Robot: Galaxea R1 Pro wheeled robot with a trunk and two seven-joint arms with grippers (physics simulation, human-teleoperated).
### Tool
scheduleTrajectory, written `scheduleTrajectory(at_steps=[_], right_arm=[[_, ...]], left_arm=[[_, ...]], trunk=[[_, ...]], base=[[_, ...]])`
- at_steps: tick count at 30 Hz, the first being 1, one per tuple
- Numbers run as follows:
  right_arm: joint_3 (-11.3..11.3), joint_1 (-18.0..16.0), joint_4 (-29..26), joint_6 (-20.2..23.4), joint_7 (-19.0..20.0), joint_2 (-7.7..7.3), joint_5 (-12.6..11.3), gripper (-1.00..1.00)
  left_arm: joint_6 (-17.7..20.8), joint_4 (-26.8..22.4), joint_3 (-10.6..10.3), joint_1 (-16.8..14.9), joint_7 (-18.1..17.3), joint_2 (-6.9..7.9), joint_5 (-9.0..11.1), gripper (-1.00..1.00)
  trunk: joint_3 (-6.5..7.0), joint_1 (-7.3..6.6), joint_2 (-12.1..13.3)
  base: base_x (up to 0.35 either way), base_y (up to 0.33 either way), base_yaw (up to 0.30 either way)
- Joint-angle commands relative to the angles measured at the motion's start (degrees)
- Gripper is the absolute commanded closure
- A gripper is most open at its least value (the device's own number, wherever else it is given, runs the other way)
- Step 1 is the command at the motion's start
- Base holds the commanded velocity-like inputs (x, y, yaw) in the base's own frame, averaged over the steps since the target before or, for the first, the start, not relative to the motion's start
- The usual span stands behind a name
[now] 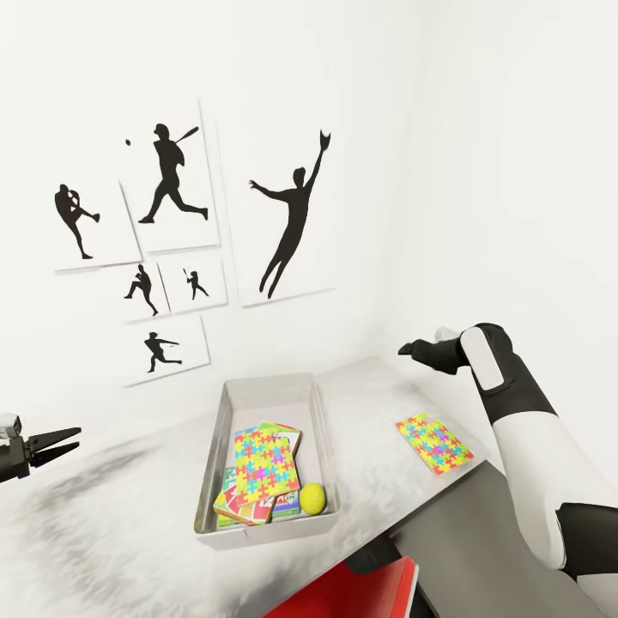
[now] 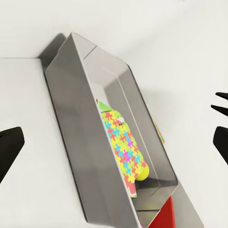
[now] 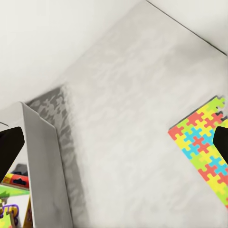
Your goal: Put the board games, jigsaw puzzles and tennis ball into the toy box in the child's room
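**One puzzle left outside the box**

Red object (image 1: 360,592) at bottom centre. Toy box (image 1: 225,403) mid-frame on table (image 1: 112,532), holding jigsaw puzzle (image 1: 266,459), board games (image 1: 245,508), tennis ball (image 1: 312,498). Second jigsaw puzzle (image 1: 433,442) right of it. Left gripper (image 1: 64,440) spread, empty, left edge. Right gripper (image 1: 412,349) empty, opening hard to judge.

The left tool (image 1: 69,439) is at the left edge of the head view, its two dark fingers spread apart and pointing to the right, with nothing between them. The right arm (image 1: 536,446) rises from the lower right, bent at the elbow, white with black joints. Its right tool (image 1: 410,348) points left, and its fingers are parted and empty.
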Motion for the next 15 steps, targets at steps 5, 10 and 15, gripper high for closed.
scheduleTrajectory(at_steps=[5, 10, 15], right_arm=[[-0.1, -0.1, 0.2, 0.2, -0.6, 0.04, -0.7, -1.0], [-0.1, -0.2, 0.5, 0.2, -1.1, -0.01, -0.7, -1.0], [-0.2, -0.4, 0.7, 0.2, -3.3, -0.02, -0.7, -1.0]], left_arm=[[0.6, 0.0, 0.4, -0.1, -0.4, 0.02, -0.6, -1.0], [0.6, 0.0, 0.4, -0.1, -0.4, 0.36, -0.7, -1.0], [0.5, 0.0, 0.4, -0.1, -0.4, 1.38, -0.7, -1.0]], trunk=[[-0.44, 0.04, -0.1], [-0.87, 0.04, -0.1], [-1.33, 0.04, -0.1]], base=[[0.0, 0.0, 0.0], [0.0, 0.0, 0.0], [0.0, 0.0, 0.0]])
